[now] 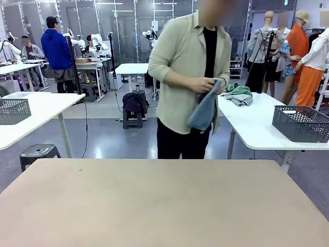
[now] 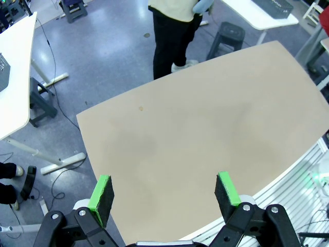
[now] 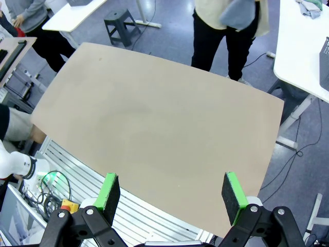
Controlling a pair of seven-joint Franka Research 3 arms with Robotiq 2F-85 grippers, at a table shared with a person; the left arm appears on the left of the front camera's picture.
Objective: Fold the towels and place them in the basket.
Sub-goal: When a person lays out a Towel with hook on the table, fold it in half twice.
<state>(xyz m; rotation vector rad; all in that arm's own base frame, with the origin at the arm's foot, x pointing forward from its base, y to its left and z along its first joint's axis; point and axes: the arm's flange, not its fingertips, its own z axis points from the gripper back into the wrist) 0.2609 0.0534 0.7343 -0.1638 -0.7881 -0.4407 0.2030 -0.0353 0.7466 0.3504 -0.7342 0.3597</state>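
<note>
A person at the far side of the tan table holds a pale grey-blue towel in both hands at waist height. The same towel shows at the top of the left wrist view, and the towel hangs at the person's front in the right wrist view. A dark grey lattice basket stands on the white side table at the right. My left gripper hangs open high above the table's near edge with nothing between its fingers. My right gripper is open too, also above the near edge.
A second dark mesh basket sits on the white table at the left. A heap of green and grey cloth lies on the right white table. A grey stool stands beyond the far left corner.
</note>
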